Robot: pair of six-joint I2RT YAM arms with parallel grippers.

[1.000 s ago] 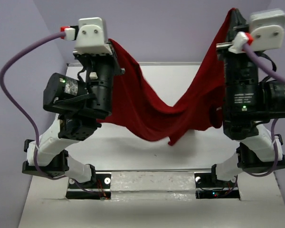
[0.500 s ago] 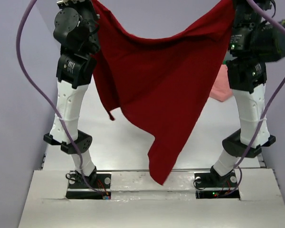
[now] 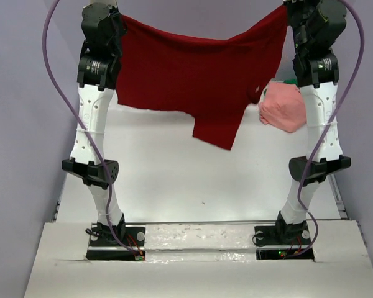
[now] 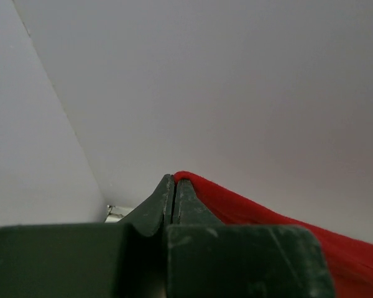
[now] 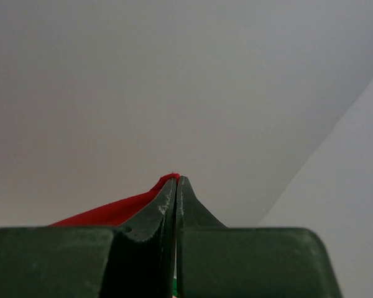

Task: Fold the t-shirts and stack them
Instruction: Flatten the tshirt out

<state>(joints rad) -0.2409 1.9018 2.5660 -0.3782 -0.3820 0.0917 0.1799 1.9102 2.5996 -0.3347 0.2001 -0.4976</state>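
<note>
The dark red t-shirt [image 3: 193, 74] hangs spread between both raised arms, above the far half of the table, with one flap [image 3: 214, 127] drooping lower in the middle. My left gripper [image 4: 174, 180] is shut on its left top corner, and the red cloth [image 4: 267, 217] trails off to the right. My right gripper [image 5: 176, 179] is shut on the other top corner, red cloth [image 5: 112, 211] trailing left. A salmon pink t-shirt [image 3: 283, 107] lies bunched on the table at the far right. A sliver of green t-shirt [image 3: 290, 81] shows behind it.
The white table [image 3: 174, 186] runs from the arm bases [image 3: 199, 239] to the back wall. Pale walls close in on the left [image 3: 25, 124] and right. Both arms stand tall and stretched, the left arm [image 3: 93, 124] and the right arm [image 3: 317, 124] near the table's sides.
Both arms have reached farther from the bases, carrying the dark red shirt toward the back. The shirt is pulled wider and its drooping flap has left the near edge. More of the pink shirt shows.
</note>
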